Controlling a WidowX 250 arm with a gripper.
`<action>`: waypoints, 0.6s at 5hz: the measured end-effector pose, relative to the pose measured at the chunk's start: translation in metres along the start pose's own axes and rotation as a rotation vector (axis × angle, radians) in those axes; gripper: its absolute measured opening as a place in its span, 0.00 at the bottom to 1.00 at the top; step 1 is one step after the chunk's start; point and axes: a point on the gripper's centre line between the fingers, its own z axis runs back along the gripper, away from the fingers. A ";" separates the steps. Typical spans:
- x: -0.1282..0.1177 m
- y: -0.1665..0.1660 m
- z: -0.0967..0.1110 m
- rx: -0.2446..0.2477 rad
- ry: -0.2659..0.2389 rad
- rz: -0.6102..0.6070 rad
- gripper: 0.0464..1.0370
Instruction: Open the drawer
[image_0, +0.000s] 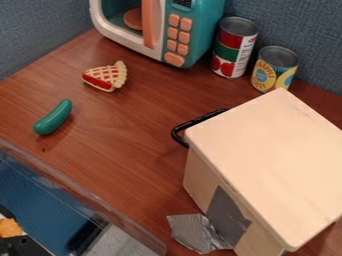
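Observation:
A pale wooden box (267, 160) with a flat, rounded-corner top stands at the right of the table. Its black curved drawer handle (194, 124) sticks out from the far left side, near the top edge. The drawer's front is hidden behind the box top, and I cannot tell from here whether it stands out from the box. Nothing touches the handle.
A teal toy microwave (190, 35) and two cans, one red and green (233, 47), one yellow (274, 67), stand at the back. A pie slice (105, 76) and green cucumber (53, 117) lie left. Silver tape (194, 232) and a clear-walled bin (100, 210) are in front.

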 end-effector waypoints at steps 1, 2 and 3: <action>0.001 -0.003 -0.014 -0.039 -0.011 0.010 0.96; 0.031 -0.035 -0.047 -0.136 -0.047 0.006 0.96; 0.071 -0.069 -0.045 -0.114 -0.076 -0.014 0.96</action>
